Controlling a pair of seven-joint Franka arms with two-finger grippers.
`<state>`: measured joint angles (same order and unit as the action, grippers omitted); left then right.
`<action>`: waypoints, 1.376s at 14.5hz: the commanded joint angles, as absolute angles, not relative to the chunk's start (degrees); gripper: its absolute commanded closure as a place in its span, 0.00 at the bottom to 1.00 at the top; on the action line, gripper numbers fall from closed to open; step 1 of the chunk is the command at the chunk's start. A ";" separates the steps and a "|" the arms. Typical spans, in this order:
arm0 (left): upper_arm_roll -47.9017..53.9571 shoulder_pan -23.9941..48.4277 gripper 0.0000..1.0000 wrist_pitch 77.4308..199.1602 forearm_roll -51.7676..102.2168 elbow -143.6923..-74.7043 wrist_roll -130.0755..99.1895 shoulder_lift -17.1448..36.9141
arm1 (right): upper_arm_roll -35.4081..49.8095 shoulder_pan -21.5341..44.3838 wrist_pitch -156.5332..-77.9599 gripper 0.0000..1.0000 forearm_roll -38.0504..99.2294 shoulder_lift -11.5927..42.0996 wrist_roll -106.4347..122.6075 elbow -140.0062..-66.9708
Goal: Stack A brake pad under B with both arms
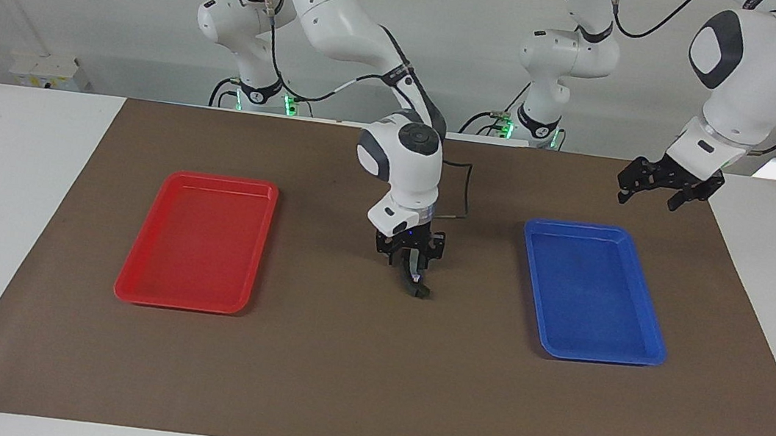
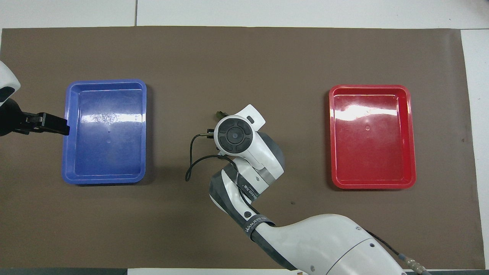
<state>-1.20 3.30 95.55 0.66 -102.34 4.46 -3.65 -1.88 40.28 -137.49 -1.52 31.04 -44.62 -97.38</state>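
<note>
Over the middle of the mat my right gripper (image 1: pixel 410 264) points straight down, its fingers open. Below it, a dark curved piece with a pale strip, B (image 1: pixel 416 281), reaches down to the mat. The dark end resting on the mat may belong to the A brake pad, but I cannot tell the two apart. In the overhead view the right wrist covers them, and only a small dark tip (image 2: pixel 220 114) shows. My left gripper (image 1: pixel 658 189) hangs open and empty in the air beside the blue tray (image 1: pixel 642 349), toward the left arm's end, and waits.
A red tray (image 1: pixel 128 286) lies empty toward the right arm's end of the brown mat (image 1: pixel 366 393). The blue tray (image 2: pixel 67 152) toward the left arm's end is empty too. A black cable (image 2: pixel 190 168) loops off the right wrist.
</note>
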 commanded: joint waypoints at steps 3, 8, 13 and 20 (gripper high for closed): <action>-0.97 2.81 0.00 94.83 0.09 -102.22 3.87 -4.31 | -2.46 39.03 -133.17 0.00 -4.38 26.65 -44.74 -97.47; -0.97 2.81 0.00 94.83 0.09 -102.22 3.87 -4.31 | -2.29 27.97 -126.05 0.00 -6.07 16.46 -36.76 -98.26; -0.88 2.81 0.00 94.83 0.09 -102.22 3.87 -4.31 | -2.20 15.84 -119.46 0.00 -5.98 10.82 -23.66 -97.74; -0.88 2.81 0.00 94.83 0.09 -102.22 3.87 -4.31 | -2.11 5.73 -101.63 0.00 -4.66 1.24 -11.44 -99.05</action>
